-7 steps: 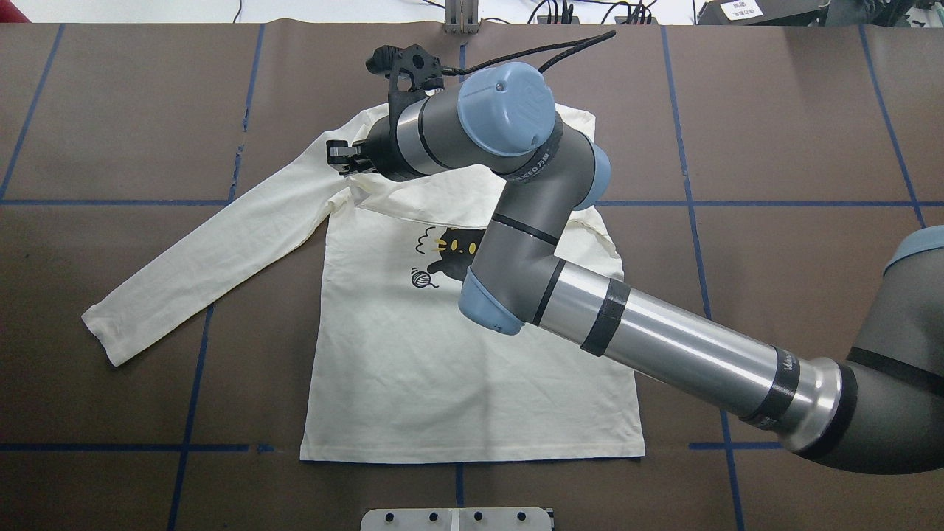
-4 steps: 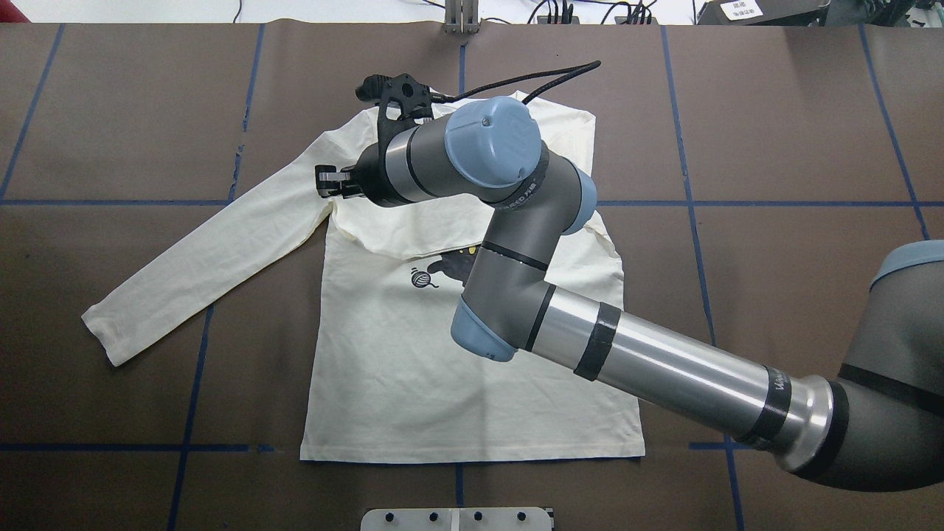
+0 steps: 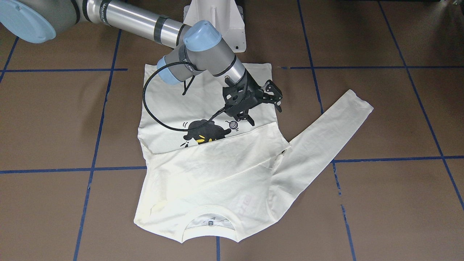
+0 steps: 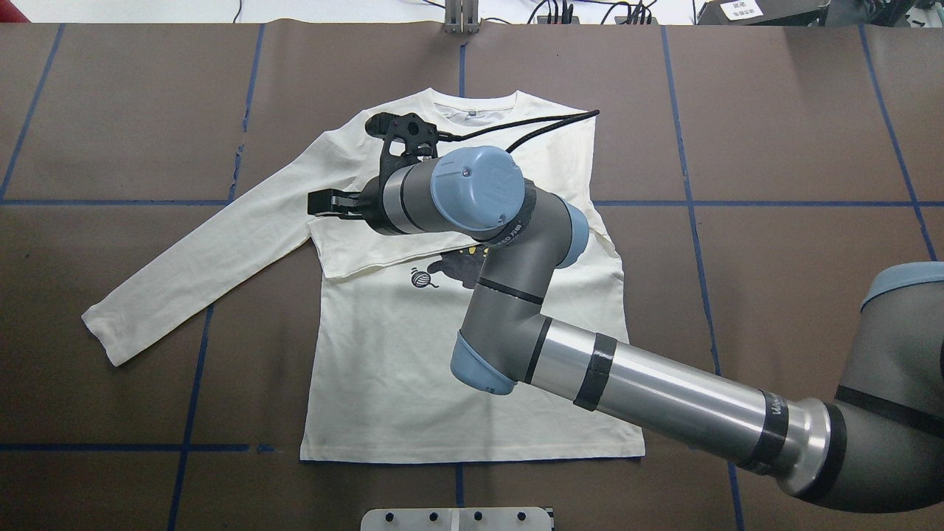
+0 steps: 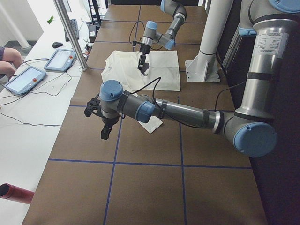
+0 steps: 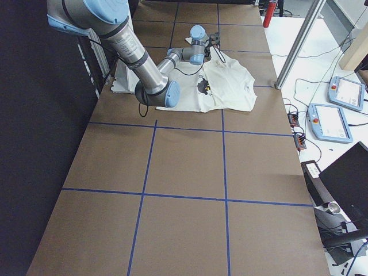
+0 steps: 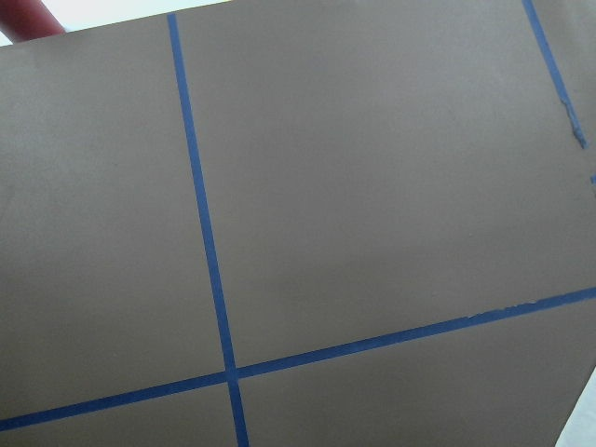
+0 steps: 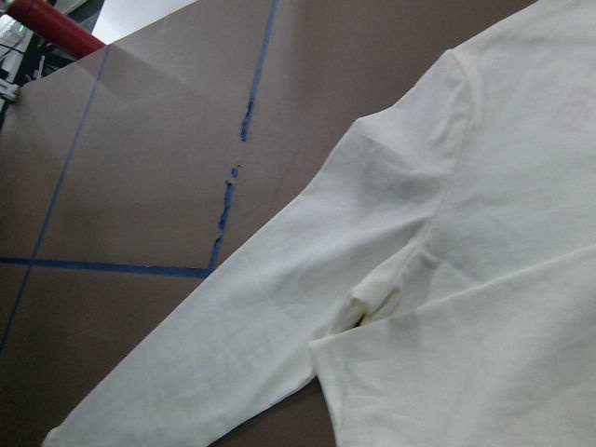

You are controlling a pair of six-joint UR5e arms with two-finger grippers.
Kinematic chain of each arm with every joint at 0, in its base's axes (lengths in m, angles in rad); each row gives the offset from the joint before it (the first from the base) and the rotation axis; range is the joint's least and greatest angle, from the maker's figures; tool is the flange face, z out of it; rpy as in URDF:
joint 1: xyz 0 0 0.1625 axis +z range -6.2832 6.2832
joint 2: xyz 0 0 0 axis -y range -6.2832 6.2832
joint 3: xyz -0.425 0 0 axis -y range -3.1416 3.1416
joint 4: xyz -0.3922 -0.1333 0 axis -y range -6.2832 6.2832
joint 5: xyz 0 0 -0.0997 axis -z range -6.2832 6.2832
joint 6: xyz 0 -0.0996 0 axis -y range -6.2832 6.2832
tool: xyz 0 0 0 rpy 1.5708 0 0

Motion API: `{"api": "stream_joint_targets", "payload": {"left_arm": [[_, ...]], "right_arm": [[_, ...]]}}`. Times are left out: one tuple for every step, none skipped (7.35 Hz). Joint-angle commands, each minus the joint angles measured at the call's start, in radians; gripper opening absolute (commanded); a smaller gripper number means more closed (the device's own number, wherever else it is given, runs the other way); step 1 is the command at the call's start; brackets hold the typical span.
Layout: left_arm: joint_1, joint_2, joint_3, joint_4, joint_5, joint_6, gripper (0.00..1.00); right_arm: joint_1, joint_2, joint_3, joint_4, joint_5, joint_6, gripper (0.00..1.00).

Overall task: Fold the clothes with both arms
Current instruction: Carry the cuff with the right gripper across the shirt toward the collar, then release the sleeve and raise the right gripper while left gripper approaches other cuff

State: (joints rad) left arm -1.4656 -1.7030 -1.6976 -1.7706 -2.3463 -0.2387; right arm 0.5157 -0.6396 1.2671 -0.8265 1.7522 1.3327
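- Brown table cover (image 4: 774, 110) gridded with blue tape lines (image 4: 192, 369). Tablets and cables sit on a white bench beyond it.
- The cream shirt (image 4: 413, 383) lies flat, cat print (image 3: 203, 132) up. One sleeve is folded across the chest over the print's top and covers part of the cat.
- The folded sleeve's edge runs slanted across the print, not square.
- The right gripper (image 4: 313, 205) hovers just off the print toward the spread sleeve (image 4: 199, 273), by the armpit. Its jaws are apart with nothing between them.
- The left gripper (image 5: 104, 131) is well away from the print, over bare cover. Cannot tell whether its jaws are apart or together.
- Risks, as I judge them:
  - The fingers are well above the folded sleeve, but a sideways exit lower down could drag it and undo the fold.
  - The slant could carry into later folds.
  - The wrist cable (image 3: 152, 105) loops beside the print and might snag the cloth.
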Motion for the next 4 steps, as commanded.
{"api": "stream_joint_targets", "payload": {"left_arm": [[0.201,-0.001,-0.104,-0.021,0.1,-0.348,1.0],[0.287,0.008,-0.169,-0.02,0.166,-0.487,1.0],[0.392,0.037,-0.228,-0.023,0.209,-0.689,0.99],[0.481,0.08,-0.241,-0.085,0.298,-0.837,0.99]], "right_arm": [[0.105,-0.015,0.053,-0.28,0.074,-0.004,1.0],[0.2,-0.056,0.073,-0.401,0.193,-0.019,1.0],[0.292,-0.127,0.077,-0.445,0.289,-0.126,1.0],[0.358,-0.191,0.075,-0.479,0.334,-0.267,1.0]]}}
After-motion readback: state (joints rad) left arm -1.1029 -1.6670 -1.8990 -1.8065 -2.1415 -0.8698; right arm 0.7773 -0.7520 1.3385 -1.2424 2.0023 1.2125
